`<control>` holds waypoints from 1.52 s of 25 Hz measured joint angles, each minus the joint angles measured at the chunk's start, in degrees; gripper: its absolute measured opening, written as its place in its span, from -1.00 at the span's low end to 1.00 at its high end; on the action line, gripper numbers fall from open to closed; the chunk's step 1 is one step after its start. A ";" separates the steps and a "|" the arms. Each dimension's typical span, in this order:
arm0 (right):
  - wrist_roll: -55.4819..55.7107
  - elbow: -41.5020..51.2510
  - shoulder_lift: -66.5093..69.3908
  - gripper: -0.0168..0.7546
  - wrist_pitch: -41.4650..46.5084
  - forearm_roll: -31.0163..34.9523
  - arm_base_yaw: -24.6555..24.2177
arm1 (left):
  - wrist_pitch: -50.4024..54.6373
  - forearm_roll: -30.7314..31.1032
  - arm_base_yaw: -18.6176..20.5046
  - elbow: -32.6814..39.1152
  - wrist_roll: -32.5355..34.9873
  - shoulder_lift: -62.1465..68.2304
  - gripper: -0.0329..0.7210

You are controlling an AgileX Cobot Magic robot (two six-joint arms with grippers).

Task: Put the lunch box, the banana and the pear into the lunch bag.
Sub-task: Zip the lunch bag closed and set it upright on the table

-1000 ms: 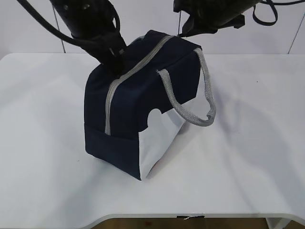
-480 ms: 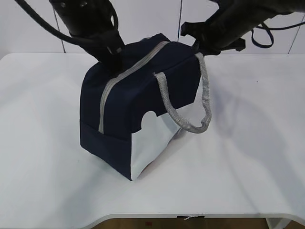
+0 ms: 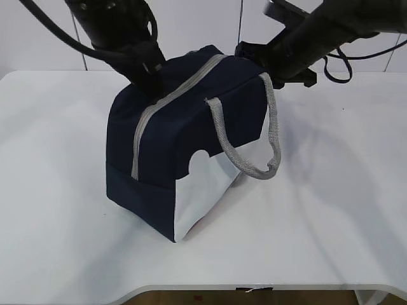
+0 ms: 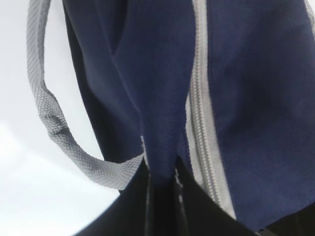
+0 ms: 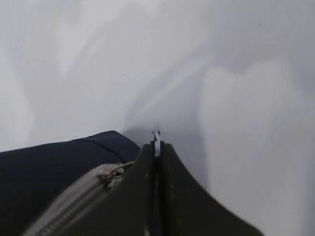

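The navy lunch bag (image 3: 178, 140) stands on the white table (image 3: 331, 210), and its grey zipper (image 3: 172, 95) is closed along the top. My left gripper (image 3: 152, 79) is shut on a fold of the bag's top fabric; the left wrist view shows the navy fold (image 4: 162, 123) pinched in my gripper (image 4: 160, 169), beside the zipper (image 4: 202, 123). My right gripper (image 3: 257, 62) is at the bag's far end. In the right wrist view it (image 5: 156, 145) is shut on the thin metal ring pull (image 5: 156, 135), next to the zipper slider (image 5: 109, 174). The lunch box, banana and pear are out of view.
One grey webbing handle (image 3: 270, 127) hangs down the bag's right side over the white lower panel (image 3: 210, 184). The other handle (image 4: 54, 123) loops off the bag's far side. The table's front edge (image 3: 254, 287) is near the bottom.
The bag has shifted slightly left and settled lower on the table. My right arm has come down to the bag's far end. My left gripper stays on the fabric.
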 joint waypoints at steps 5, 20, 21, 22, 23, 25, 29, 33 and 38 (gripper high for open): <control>-2.59 0.00 0.08 -0.94 2.23 1.98 0.00 | 0.44 -1.12 0.00 0.00 0.00 0.00 -0.88; -4.11 -4.67 0.08 0.29 7.72 3.43 -0.20 | 1.00 -1.45 0.00 0.00 -2.38 -0.03 -0.88; -4.35 -5.62 0.08 0.35 8.58 2.54 -0.20 | 1.00 -1.45 0.00 0.00 -2.65 -0.03 -0.88; -4.77 -6.72 -0.03 0.38 9.70 1.11 -0.20 | 1.00 -1.45 0.00 0.00 -2.94 -0.03 -0.88; -5.07 -7.71 -0.15 0.40 10.93 0.05 -0.20 | 1.00 -1.45 0.00 0.00 -3.24 -0.03 -0.88; -5.32 -10.58 -0.50 0.41 14.68 -2.55 -0.20 | 1.00 -1.31 0.00 0.00 -4.65 -0.03 -0.88; -5.56 -16.83 -0.74 0.40 24.71 -4.93 -0.20 | 1.00 1.65 0.00 0.00 -9.85 -0.03 -0.86; -5.65 -21.78 -0.74 0.37 31.28 -5.94 -0.20 | 1.00 5.40 0.00 0.00 -14.95 -0.25 -0.57; -5.79 -23.85 -1.74 0.37 32.37 -9.89 -0.20 | 1.00 6.74 0.00 0.00 -16.22 -0.48 0.24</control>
